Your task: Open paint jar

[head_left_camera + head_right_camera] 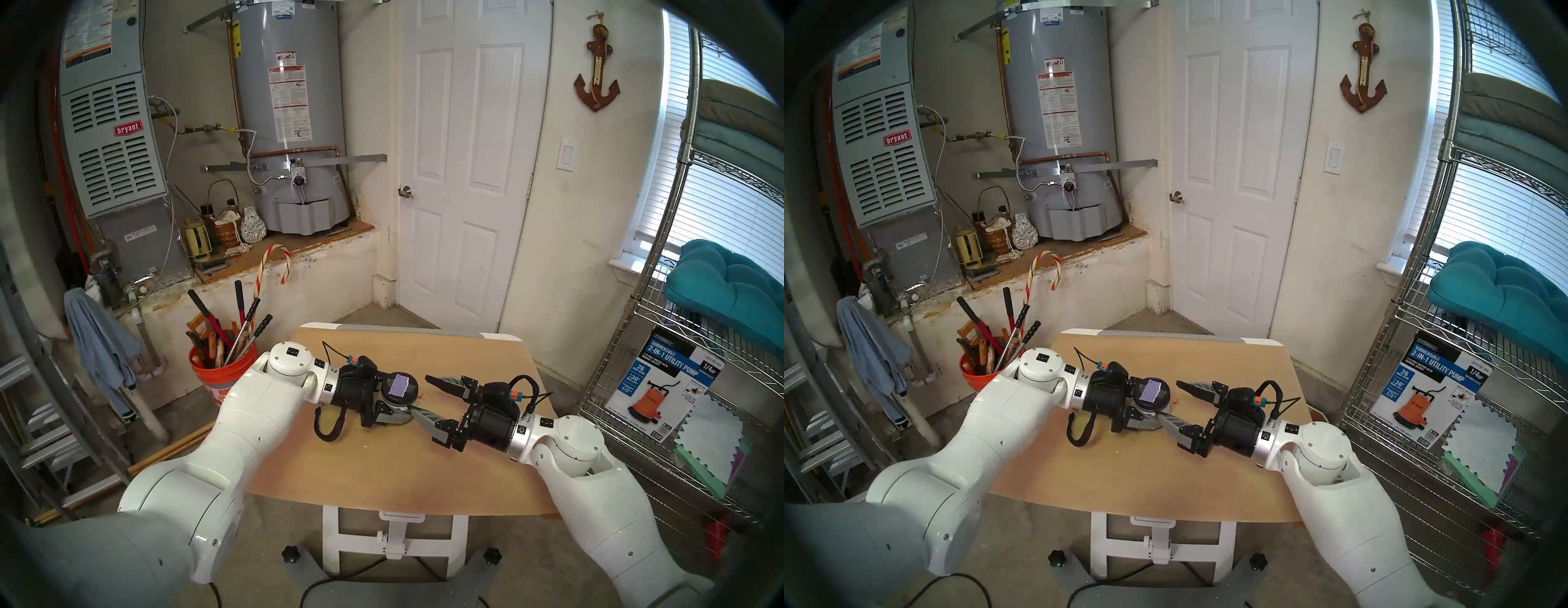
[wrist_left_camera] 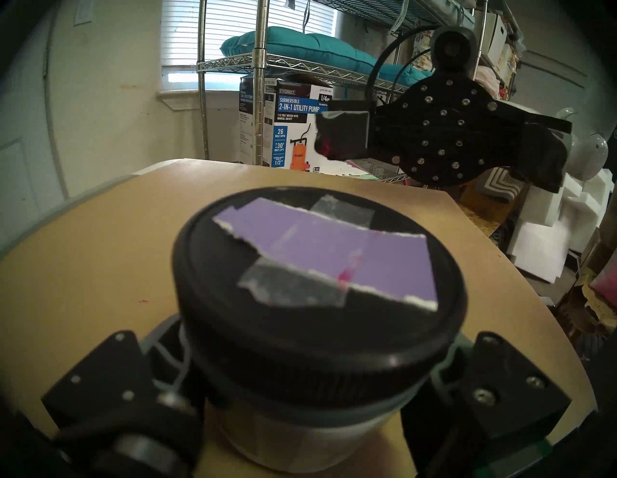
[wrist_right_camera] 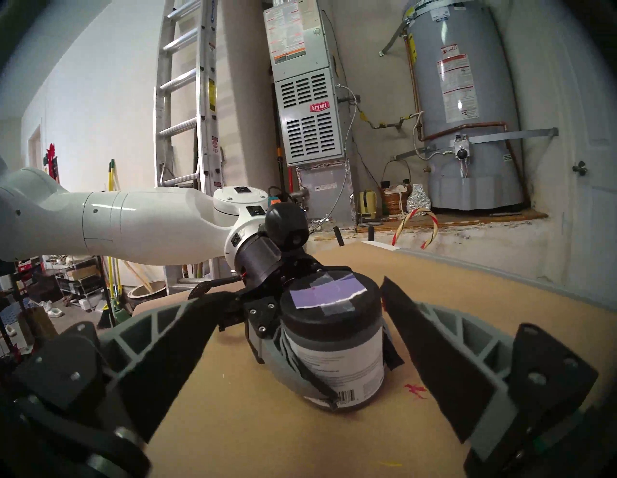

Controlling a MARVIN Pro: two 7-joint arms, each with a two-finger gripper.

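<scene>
The paint jar (image 1: 401, 388) (image 1: 1153, 392) stands upright on the tan table (image 1: 382, 467), a bit left of its middle. Its black lid (image 2: 320, 283) is on, with a torn lilac swatch taped across it. A white barcode label (image 3: 337, 364) wraps the body. My left gripper (image 1: 404, 401) (image 1: 1157, 403) comes in from the left and is shut on the jar's body below the lid. My right gripper (image 1: 420, 395) (image 3: 297, 290) faces the jar from the right, level with it, open wide. Its fingertips are just short of the jar, one on either side.
A red paint smear (image 3: 414, 390) marks the table beside the jar. An orange bucket of tools (image 1: 220, 373) stands on the floor to the left. A wire shelf (image 1: 679, 382) with a pump box (image 1: 662, 390) is close on the right.
</scene>
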